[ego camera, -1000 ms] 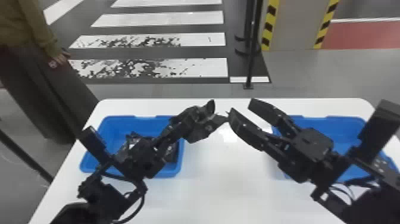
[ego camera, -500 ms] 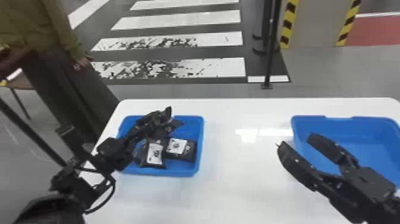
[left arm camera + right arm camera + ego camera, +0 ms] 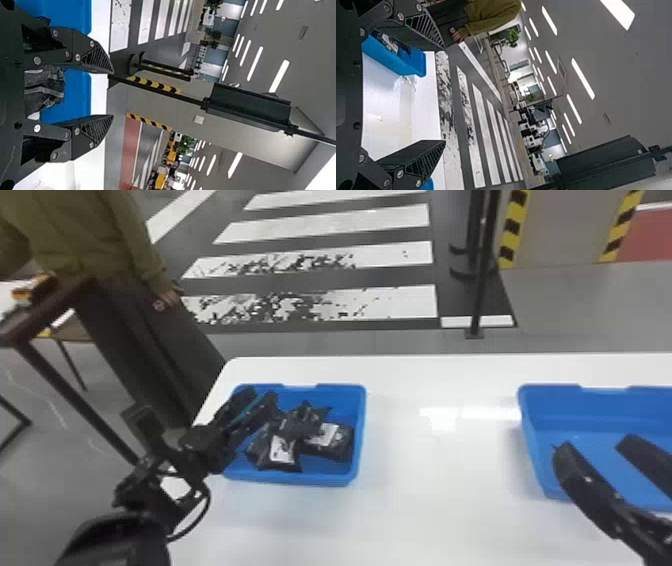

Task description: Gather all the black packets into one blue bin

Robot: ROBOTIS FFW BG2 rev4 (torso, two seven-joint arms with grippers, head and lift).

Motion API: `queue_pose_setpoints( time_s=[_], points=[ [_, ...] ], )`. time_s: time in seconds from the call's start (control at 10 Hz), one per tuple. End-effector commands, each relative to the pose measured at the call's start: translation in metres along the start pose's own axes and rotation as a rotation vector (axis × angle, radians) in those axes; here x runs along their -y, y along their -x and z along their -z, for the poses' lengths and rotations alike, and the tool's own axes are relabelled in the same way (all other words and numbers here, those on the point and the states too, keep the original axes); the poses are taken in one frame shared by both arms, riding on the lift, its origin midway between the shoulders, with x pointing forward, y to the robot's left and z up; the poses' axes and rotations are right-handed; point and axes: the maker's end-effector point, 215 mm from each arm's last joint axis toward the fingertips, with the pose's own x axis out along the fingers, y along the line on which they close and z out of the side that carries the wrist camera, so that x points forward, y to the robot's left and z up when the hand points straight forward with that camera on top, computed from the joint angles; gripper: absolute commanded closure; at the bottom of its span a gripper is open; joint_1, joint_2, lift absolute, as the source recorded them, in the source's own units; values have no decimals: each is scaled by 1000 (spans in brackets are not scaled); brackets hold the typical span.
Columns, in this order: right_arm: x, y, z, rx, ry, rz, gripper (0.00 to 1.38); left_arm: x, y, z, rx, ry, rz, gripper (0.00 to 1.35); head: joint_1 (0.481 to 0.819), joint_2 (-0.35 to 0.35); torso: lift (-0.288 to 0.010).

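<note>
In the head view, my left gripper (image 3: 261, 392) is open over the left side of the left blue bin (image 3: 360, 430). Several black packets lie in that bin, two with white labels (image 3: 282, 449) (image 3: 327, 439) and a crumpled one (image 3: 303, 417) on top of them. The left wrist view has the open left gripper (image 3: 113, 94) with a black packet (image 3: 45, 89) beyond the bases of its fingers. Over the right blue bin (image 3: 530, 440), my right gripper (image 3: 591, 443) stands open and holds nothing. The right wrist view also has this gripper (image 3: 444, 95), its fingers wide apart.
Both bins stand on a white table (image 3: 440, 495), with a wide bare strip of tabletop between them. A black post (image 3: 482, 290) rises from the floor behind the table. A dark-framed table (image 3: 55, 385) stands off to the left.
The head view has turned. My left gripper has moved from mid-table back to the left bin and let go of a black packet there. The right gripper has drawn away to the right.
</note>
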Motion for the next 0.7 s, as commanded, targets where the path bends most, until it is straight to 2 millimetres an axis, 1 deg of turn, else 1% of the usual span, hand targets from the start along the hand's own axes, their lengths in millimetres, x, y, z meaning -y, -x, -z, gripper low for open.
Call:
queue_pose_setpoints(
  time_s=[0.0,0.1,0.2,0.4,0.5,0.6],
  points=[
    [26,24,10,-27,26,76,202,13,20,-6,76,22,1,205,695,206,-110],
    [46,42,15,-48,60,134,205,25,46,-16,105,-2,-22,251,695,195,-110],
    [65,63,21,-70,84,192,205,40,73,-24,109,-24,-56,260,695,173,-110],
    [88,97,33,-118,128,257,206,60,125,-25,100,-37,-122,265,695,125,-110],
    [99,112,34,-113,161,285,206,73,143,-22,82,-42,-138,265,695,116,-110],
    [110,126,40,-99,183,311,211,82,160,-25,72,-71,-161,265,695,93,-110]
  ],
)
